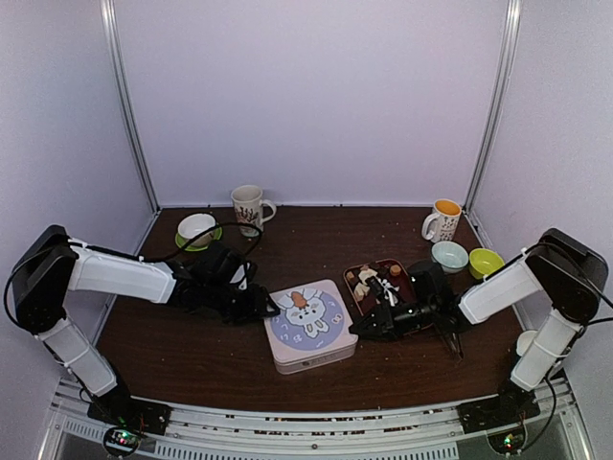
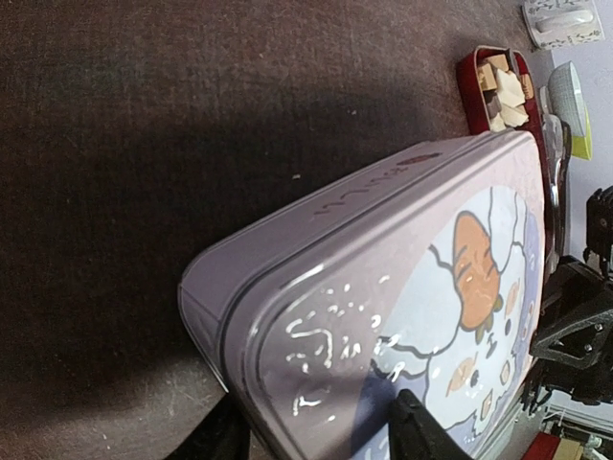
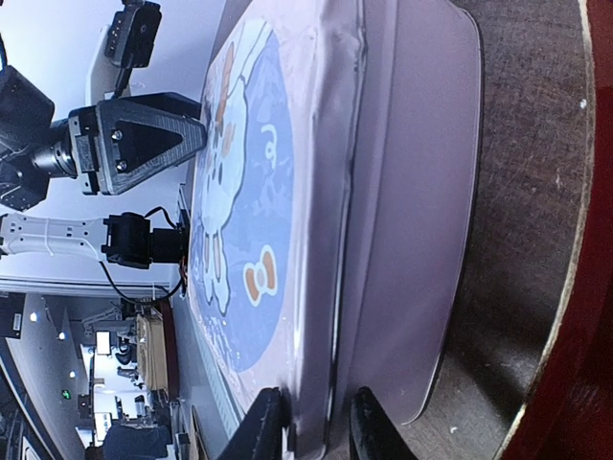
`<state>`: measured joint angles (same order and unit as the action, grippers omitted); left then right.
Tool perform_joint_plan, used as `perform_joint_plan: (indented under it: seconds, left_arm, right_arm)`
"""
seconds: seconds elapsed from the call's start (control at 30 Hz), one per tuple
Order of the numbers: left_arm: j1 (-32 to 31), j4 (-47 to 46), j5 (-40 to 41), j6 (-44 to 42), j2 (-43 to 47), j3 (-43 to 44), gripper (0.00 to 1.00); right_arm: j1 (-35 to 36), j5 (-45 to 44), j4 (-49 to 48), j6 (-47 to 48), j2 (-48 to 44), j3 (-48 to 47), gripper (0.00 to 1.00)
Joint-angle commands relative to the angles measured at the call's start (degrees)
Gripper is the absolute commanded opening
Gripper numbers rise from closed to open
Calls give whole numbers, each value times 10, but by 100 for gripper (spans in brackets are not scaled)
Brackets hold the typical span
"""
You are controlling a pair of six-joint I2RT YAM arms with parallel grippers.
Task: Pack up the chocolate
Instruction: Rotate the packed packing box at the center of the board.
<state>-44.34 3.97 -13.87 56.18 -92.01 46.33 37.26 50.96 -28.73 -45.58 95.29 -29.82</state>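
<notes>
Evidently chocolate (image 1: 365, 279) lies in its tray (image 1: 406, 269), jaws straddling the tin (image 1: 306, 324).

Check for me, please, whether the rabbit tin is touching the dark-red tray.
Apart. The right wrist view shows a strip of table between the tin and the tray rim.

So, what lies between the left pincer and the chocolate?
The closed tin lies between the left pincer and the chocolate; the top view and left wrist view both show it.
</notes>
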Motion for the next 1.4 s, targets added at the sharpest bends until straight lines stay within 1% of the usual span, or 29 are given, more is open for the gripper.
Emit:
perform_joint_plan:
  seconds: [0.0,0.17,0.37,0.47,0.53,0.6,0.7,0.77,0.93,1.1,1.37]
  left_arm:
    - [-12,-6,1,-1,-27,-3,51]
    - [-13,-5,4,-3,-24,-5,51]
    - [-12,1,24,-16,-1,0,51]
    - [-13,4,37,-22,15,2,52]
    - [-13,15,55,-21,28,3,56]
    - [-13,13,68,-16,45,-4,63]
    - [-13,1,88,-7,74,-24,71]
    - [-13,-4,102,-2,95,-41,73]
    - [-12,2,139,0,144,-66,75]
    - [-12,20,156,-6,166,-68,76]
    - [-12,42,147,-28,177,-70,77]
  right_arm:
    - [16,-10,33,-20,32,36,24]
    - [15,-6,23,-28,25,35,24]
    - [17,-24,122,26,-27,-8,31]
    - [16,-35,162,50,-46,-29,39]
    - [16,-63,201,72,-59,-44,51]
    - [16,-93,237,91,-71,-55,59]
    - [17,-112,240,95,-85,-56,69]
    - [21,-109,235,95,-85,-57,73]
    - [53,-94,261,118,-77,-73,75]
    - [84,-80,235,93,-88,-55,75]
    - [64,-119,271,121,-102,-64,76]
